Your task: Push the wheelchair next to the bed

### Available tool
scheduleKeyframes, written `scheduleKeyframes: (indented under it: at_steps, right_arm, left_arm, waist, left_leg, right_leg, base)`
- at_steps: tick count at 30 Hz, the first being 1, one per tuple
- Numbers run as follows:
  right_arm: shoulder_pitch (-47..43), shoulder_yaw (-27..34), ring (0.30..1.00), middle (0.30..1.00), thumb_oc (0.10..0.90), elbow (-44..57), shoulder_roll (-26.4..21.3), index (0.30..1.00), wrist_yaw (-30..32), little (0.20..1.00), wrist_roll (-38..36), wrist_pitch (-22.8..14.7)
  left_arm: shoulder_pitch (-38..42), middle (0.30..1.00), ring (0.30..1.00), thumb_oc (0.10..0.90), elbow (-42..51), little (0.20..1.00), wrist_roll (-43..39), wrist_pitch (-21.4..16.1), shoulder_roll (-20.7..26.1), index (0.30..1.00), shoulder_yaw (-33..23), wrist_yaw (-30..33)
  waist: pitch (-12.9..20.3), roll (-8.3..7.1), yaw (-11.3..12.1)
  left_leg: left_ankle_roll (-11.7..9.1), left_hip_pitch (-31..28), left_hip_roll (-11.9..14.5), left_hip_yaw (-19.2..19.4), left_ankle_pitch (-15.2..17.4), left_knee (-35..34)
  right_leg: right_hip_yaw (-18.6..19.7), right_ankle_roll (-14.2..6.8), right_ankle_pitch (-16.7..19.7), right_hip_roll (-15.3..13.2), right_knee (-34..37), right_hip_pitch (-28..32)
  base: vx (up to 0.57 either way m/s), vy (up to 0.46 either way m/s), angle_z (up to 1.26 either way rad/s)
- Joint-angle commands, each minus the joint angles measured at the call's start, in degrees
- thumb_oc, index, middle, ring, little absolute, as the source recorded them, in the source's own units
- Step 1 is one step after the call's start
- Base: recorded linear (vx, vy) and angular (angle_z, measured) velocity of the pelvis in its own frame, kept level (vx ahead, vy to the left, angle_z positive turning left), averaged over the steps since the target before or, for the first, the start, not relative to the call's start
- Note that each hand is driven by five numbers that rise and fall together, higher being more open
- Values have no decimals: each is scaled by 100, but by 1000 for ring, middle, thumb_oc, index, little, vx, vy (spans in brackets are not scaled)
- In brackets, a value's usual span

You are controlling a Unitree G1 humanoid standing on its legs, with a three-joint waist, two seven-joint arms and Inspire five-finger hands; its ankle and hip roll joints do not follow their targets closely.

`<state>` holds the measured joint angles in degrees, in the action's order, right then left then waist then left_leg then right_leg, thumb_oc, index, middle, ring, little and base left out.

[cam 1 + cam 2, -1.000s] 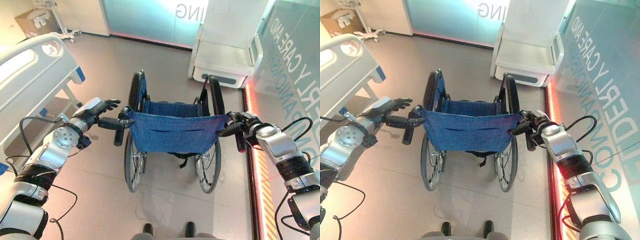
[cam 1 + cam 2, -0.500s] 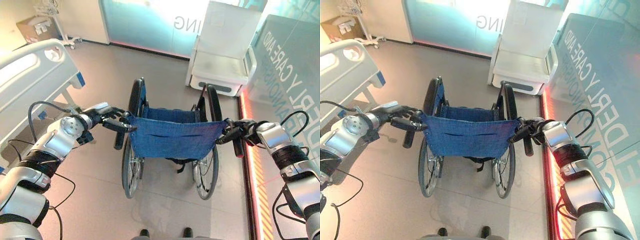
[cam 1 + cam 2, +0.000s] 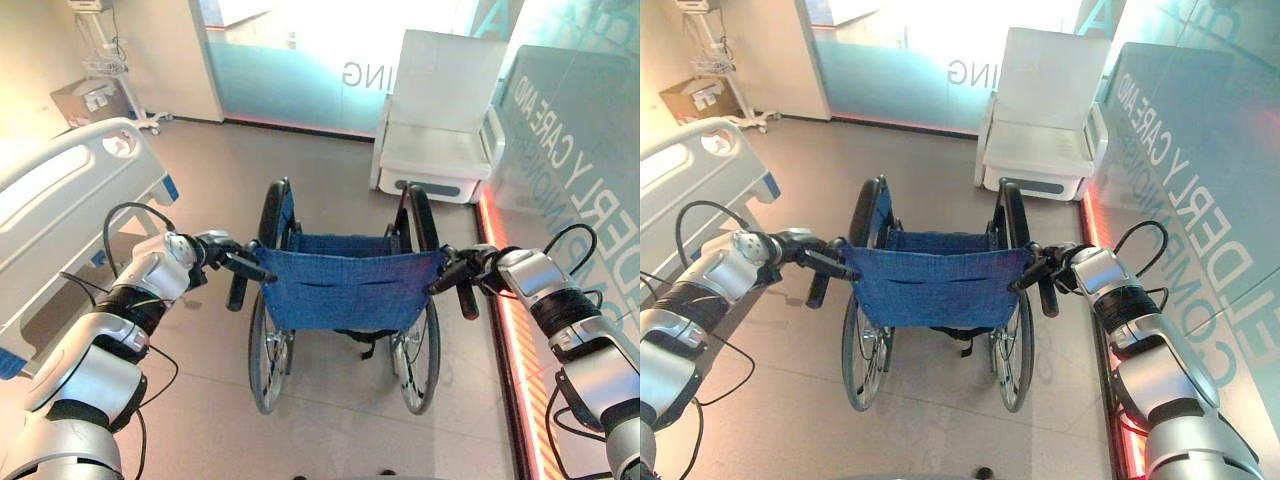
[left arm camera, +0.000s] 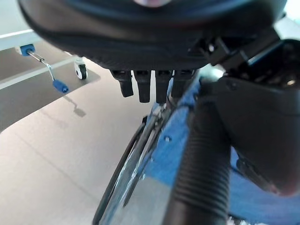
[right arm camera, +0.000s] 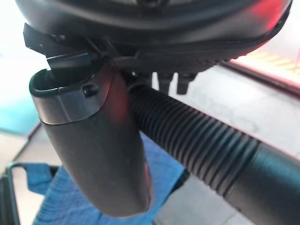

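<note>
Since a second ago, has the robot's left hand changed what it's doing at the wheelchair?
Yes. The left hand was stretched flat above the left push handle; now it has come down over it, fingers still open, beside the blue backrest.

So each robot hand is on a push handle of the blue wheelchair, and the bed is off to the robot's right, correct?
Not quite. The bed is off to the robot's left, as the left eye view shows. The left robot hand and right robot hand are each on a push handle of the blue wheelchair.

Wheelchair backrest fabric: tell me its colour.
The wheelchair's cloth backrest is blue, like denim, with darker stitched seams. It shows best in the left eye view.
</note>
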<state>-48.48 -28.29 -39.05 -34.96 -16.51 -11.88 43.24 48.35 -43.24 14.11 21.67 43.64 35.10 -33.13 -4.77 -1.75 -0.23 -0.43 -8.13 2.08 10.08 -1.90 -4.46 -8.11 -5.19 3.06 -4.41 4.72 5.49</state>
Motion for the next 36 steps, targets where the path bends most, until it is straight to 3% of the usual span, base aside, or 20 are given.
scheduleKeyframes:
  at_steps: [1, 9, 20, 22, 23, 24, 25, 26, 34, 36]
  right_arm:
    - [-22, -655, 900, 900, 800, -671, -155, 900, 137, 900, 13, 47]
    - [52, -684, 900, 900, 800, -668, 114, 900, -215, 900, 345, 96]
    - [143, -792, 900, 900, 800, -836, 421, 900, -554, 900, 794, 79]
    - [-34, -828, 900, 900, 800, -887, 460, 900, -414, 900, 706, 42]
    - [-147, -856, 761, 761, 707, -938, 450, 761, -386, 761, 637, -6]
    - [-281, -884, 568, 568, 579, -1006, 456, 568, -307, 568, 544, -101]
    - [-337, -898, 411, 411, 474, -1056, 454, 411, -268, 411, 496, -170]
    - [-437, -914, 300, 300, 400, -1114, 441, 300, -272, 300, 529, -284]
    - [-330, -957, 300, 300, 400, -987, 290, 300, -310, 300, 819, -835]
    - [-309, -953, 300, 300, 400, -883, 262, 300, -306, 300, 879, -829]
  left_arm:
    - [99, 900, 900, 800, -911, 900, 706, 421, -88, 900, 382, -227]
    - [-25, 900, 900, 800, -1255, 900, 769, 772, -647, 900, 337, -323]
    - [-208, 900, 900, 800, -1491, 900, 783, 892, -1001, 900, 332, -154]
    - [-63, 801, 801, 734, -1525, 801, 573, 872, -1062, 801, 367, 39]
    - [43, 514, 514, 543, -1554, 514, 403, 817, -1065, 514, 388, 166]
    - [154, 368, 368, 445, -1582, 368, 188, 732, -1074, 368, 410, 339]
    - [212, 300, 300, 400, -1596, 300, 96, 664, -1061, 300, 414, 402]
    - [293, 300, 300, 400, -1619, 300, -50, 488, -1028, 300, 416, 530]
    - [160, 300, 300, 400, -1335, 300, -539, 148, -920, 300, 270, 1011]
    - [99, 300, 300, 400, -1237, 300, -575, 148, -932, 300, 237, 1064]
  waist:
    - [-399, 45, -43]
    - [-399, 36, -134]
    - [-475, 47, -140]
    - [-653, 67, -147]
    - [-750, 82, -147]
    - [-871, 99, -145]
    - [-923, 105, -135]
    - [-1015, 107, -121]
    - [-1178, 86, -38]
    - [-1175, 91, -26]
  left_leg:
    - [224, 400, -258, -32, 632, 593]
    - [193, 399, -241, 32, 631, 599]
    - [173, 481, -222, 59, 612, 669]
    - [191, 692, -200, 56, 610, 814]
    - [198, 797, -186, 56, 604, 879]
    - [204, 905, -172, 58, 598, 953]
    - [205, 954, -161, 56, 595, 988]
    - [208, 1045, -153, 46, 596, 1064]
    - [170, 1062, -187, -101, 537, 1086]
    - [162, 1042, -192, -116, 528, 1069]
  right_leg:
    - [-72, 14, -459, 65, -544, -200]
    - [-1, 6, -461, 58, -533, -215]
    - [-18, 16, -474, 22, -572, -271]
    - [9, 43, -487, -22, -722, -484]
    - [25, 60, -485, -35, -793, -592]
    - [47, 80, -476, -42, -859, -696]
    - [51, 90, -475, -46, -884, -733]
    - [59, 110, -467, -45, -924, -796]
    - [-66, 124, -419, -66, -927, -744]
    - [-97, 118, -416, -79, -932, -729]
  base:
    - [0, 0, 0]
    - [1, 0, 0]
    - [-10, 6, -4]
    - [-244, 23, -1]
    - [-272, 11, -1]
    - [-228, 0, 1]
    - [-205, -17, 1]
    - [-134, -27, 2]
    - [-25, -13, 6]
    - [7, 2, 2]
